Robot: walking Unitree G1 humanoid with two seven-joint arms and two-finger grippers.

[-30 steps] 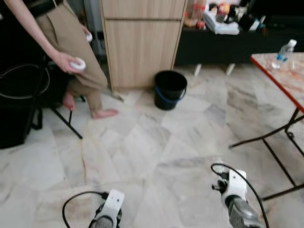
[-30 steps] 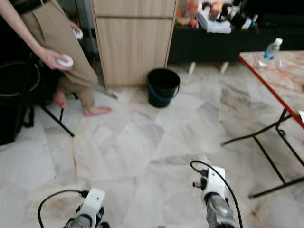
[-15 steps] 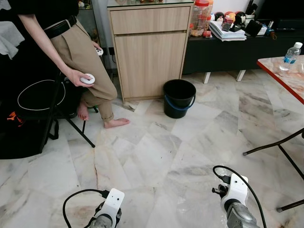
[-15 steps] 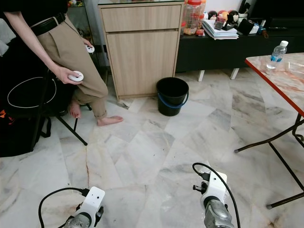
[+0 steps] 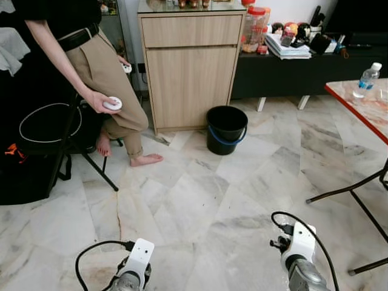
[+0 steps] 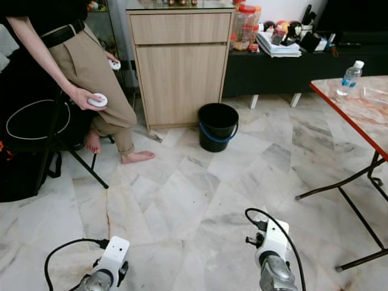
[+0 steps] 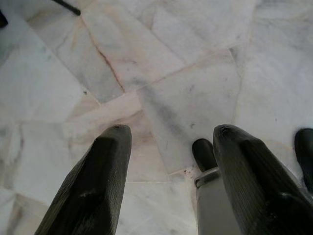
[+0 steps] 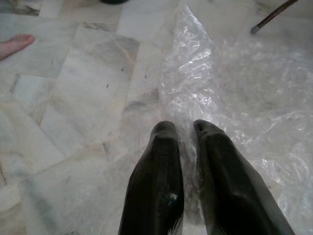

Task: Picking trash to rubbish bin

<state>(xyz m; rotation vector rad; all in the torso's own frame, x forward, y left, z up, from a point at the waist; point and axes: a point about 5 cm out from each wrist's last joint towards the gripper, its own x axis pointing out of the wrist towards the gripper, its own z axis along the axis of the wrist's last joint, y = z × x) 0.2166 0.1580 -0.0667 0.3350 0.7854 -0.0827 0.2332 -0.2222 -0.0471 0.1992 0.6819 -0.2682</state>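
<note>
We hold a sheet of clear plastic wrap [image 8: 230, 98] pinched between the nearly closed fingers of our right gripper [image 8: 185, 128], low over the marble floor [image 5: 200, 194]. Our left gripper [image 7: 168, 134] hangs with its fingers wide apart, nothing between them, above bare tiles. The black bucket [image 5: 226, 129] with a blue handle stands ahead of us on the floor, just beside a wooden cabinet [image 5: 191, 60]. To our left a barefoot person [image 5: 103, 73] holds a white controller [image 5: 111, 104]. On our right, a water bottle [image 5: 367, 79] stands on a red-edged surface [image 5: 364, 106].
</note>
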